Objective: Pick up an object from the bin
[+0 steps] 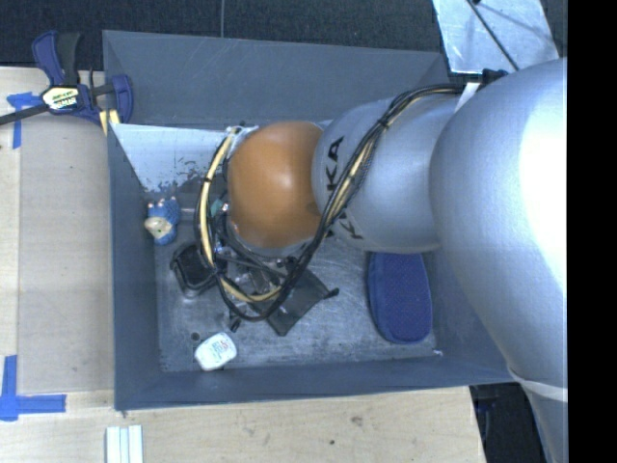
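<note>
The arm [453,181] reaches into the bin [135,287] from the right edge; its orange cover [275,186] sits over the middle of the bin floor, with yellow and black cables [217,201] looped round it; the gripper [249,283] hangs below the cover, low over the floor a little left of centre; whether it is open or closed I cannot tell, since the cover and cables hide its tip, and nothing can be seen held in it.

Nearest to it lie two dark things; a black lump [188,268] just beside it toward the left wall, and a dark flat piece [301,302] partly under the cables on its right, tilted on the floor.

A white piece [215,351] lies apart from these, near the front left corner; a blue-and-yellow piece [160,218] rests against the left wall, toward the back; a blue oval pad [397,297] lies lengthwise along the right wall, well apart from the gripper and partly under the arm.
</note>
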Robot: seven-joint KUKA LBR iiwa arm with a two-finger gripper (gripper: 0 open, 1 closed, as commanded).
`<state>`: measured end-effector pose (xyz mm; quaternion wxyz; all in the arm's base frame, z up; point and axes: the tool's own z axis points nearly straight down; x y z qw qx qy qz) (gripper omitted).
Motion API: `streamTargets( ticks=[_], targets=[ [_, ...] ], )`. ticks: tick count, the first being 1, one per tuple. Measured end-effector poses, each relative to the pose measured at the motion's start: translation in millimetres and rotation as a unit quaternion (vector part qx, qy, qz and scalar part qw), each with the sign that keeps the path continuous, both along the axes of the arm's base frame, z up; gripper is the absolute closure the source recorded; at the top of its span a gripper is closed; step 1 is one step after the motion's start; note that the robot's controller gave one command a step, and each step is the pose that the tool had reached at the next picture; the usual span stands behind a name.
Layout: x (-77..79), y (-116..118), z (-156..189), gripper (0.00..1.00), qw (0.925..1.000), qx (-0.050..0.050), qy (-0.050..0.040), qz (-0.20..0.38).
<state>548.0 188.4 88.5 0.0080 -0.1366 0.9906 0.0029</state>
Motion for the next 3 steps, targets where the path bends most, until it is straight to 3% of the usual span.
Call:
streamTargets(
  ticks=[1, 2, 3],
  targets=[
    [75.7, 19.3, -11.9, 0.00, 0.9776, -0.004, -0.0013, 0.211],
    [77.9, 17.8, -9.6, 1.00, 0.9781, -0.004, -0.0047, 0.208],
    [51.8, 9.9, 115.1, 1.00, 0.9762, -0.006, 0.0049, 0.217]
  ],
)
